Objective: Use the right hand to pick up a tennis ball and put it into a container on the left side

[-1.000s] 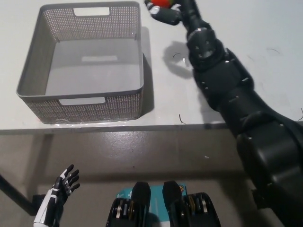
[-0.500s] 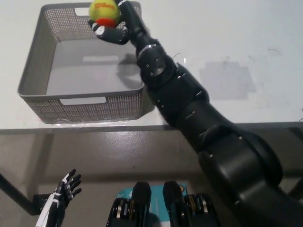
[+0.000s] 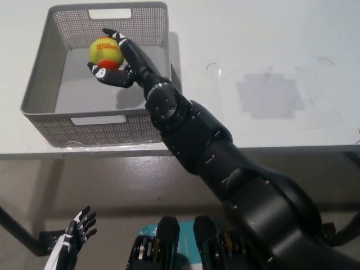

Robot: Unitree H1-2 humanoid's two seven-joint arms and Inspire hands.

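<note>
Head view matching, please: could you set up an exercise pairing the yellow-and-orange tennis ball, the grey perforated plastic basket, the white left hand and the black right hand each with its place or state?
Column one:
1. yellow-and-orange tennis ball
2. grey perforated plastic basket
3. white left hand
4. black right hand

Column two:
A. open, low at the picture's lower left, below the table edge
B. standing on the white table, at its left part
C. opening around the ball, over the basket
D. held above the basket's floor

Pairs: 1-D, 2-B, 3-A, 4-C

Right hand (image 3: 115, 70) outstretched, fingers cupped — left hand (image 3: 79, 228) low, fingers spread.
</note>
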